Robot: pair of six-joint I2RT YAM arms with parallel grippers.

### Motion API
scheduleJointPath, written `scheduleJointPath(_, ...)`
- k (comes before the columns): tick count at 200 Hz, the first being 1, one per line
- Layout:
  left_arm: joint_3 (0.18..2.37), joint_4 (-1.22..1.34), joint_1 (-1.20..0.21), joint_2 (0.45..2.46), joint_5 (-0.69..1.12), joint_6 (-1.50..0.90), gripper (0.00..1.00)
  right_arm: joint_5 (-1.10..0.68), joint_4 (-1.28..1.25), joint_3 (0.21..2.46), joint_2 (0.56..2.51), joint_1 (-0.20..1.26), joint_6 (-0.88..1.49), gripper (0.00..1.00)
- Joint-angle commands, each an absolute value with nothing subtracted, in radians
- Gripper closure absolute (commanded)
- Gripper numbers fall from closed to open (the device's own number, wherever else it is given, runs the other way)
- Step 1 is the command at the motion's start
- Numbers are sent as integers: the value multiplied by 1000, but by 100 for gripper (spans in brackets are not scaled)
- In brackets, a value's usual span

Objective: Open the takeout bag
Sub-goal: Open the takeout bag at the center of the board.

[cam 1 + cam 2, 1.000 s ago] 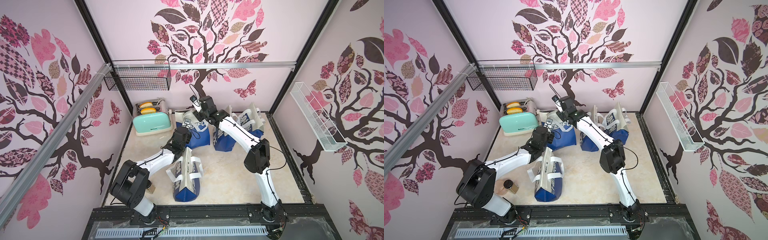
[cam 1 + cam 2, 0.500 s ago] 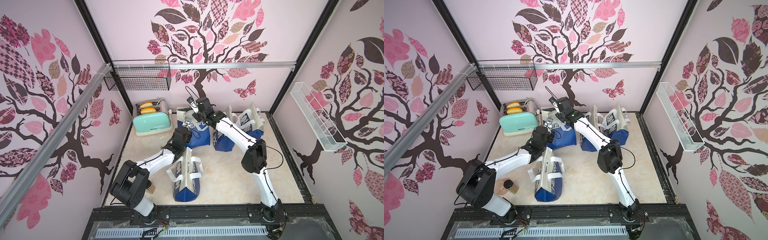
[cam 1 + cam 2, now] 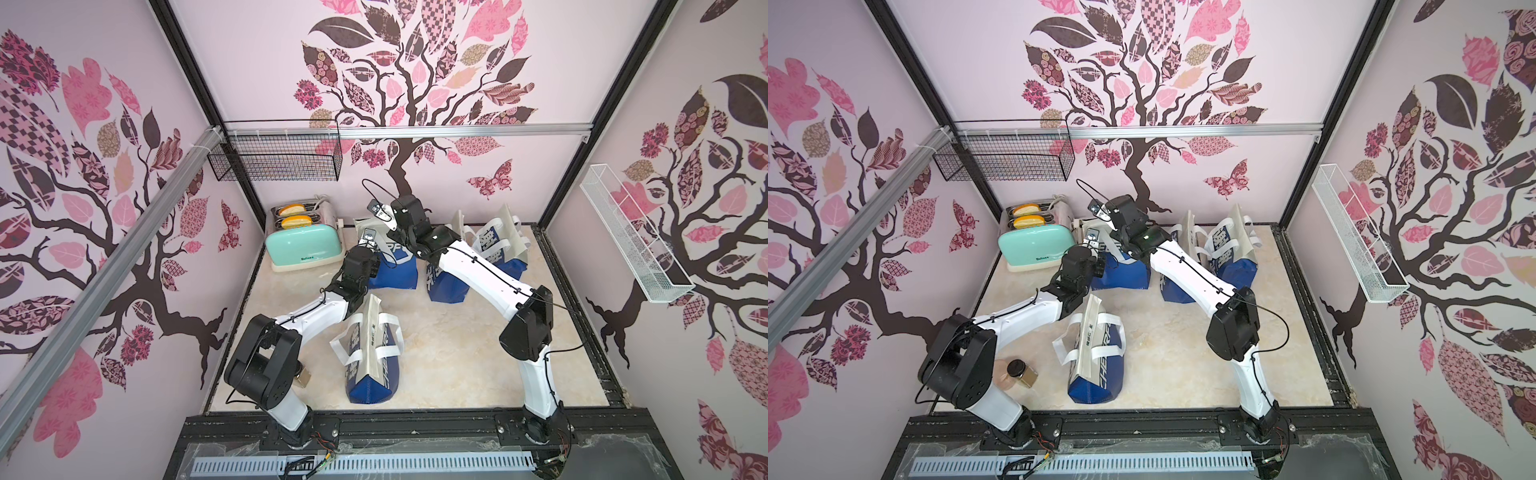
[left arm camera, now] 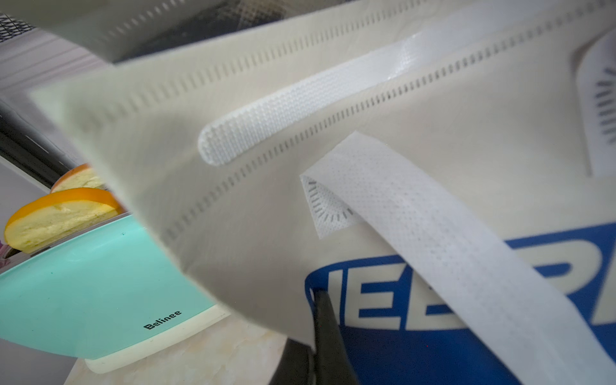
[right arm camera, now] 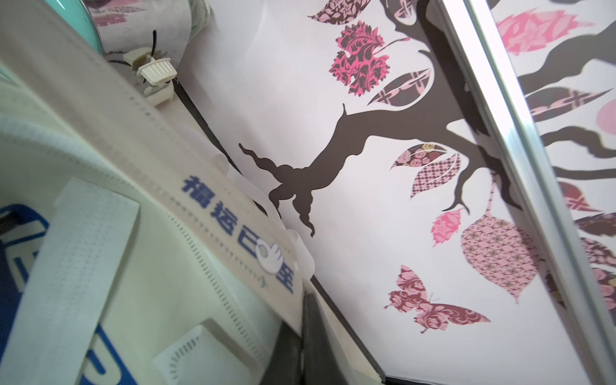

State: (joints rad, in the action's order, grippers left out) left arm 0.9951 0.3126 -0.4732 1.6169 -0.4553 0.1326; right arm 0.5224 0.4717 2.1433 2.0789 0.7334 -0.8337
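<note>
in both top views the cream and blue non-woven takeout bag point(image 3: 394, 266) point(image 3: 1121, 274) stands just above the middle of the frame. it sits just right of the mint-green toaster point(image 3: 305, 249).

only a top view shows the small amber jar with a black lid point(image 3: 1017, 374) clearly, at lower left; in its twin the left arm's shoulder nearly covers it. the left wrist view shows the white velcro strip point(image 4: 290, 106) on the cream flap, a white strap handle point(image 4: 450, 240) and the yellow bread slices point(image 4: 60, 216) in the toaster. the right wrist view alone shows blue characters point(image 5: 233, 230) printed along the rim.

the takeout bag stands upright on its blue base, mouth up. its long axis runs left to right across the top frames, with the printed face towards the bottom edge.

the left arm slants low from the lower left up to the bag's left end. the left gripper point(image 4: 321, 326) is clenched on the cream fabric. the right arm rises from the lower right, elbow high, and its white forearm slants up-left. its wrist bends over the bag's top, and the right gripper point(image 5: 311, 326) is clamped on the rim.

another bag standing upright is at lower centre. two more upright bags point(image 3: 494, 245) stand at the right.
</note>
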Motion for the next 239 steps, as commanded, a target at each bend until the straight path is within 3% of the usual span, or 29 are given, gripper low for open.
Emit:
scheduleJointPath(1,967,195,-437,1647,-581,167,100,711,353,2172,1998,717,-970,100)
scheduleJointPath(108,948,332,-433,1696,-663,277,100,729,313,2238,1966,731,-1193,100)
scheduleJointPath(183,905,306,-428,1576,-511,101,100,523,560,2263,2013,729,-895,100)
scheduleJointPath(239,894,235,-412,1526,-391,7,51,507,575,2393,2184,725,-759,100)
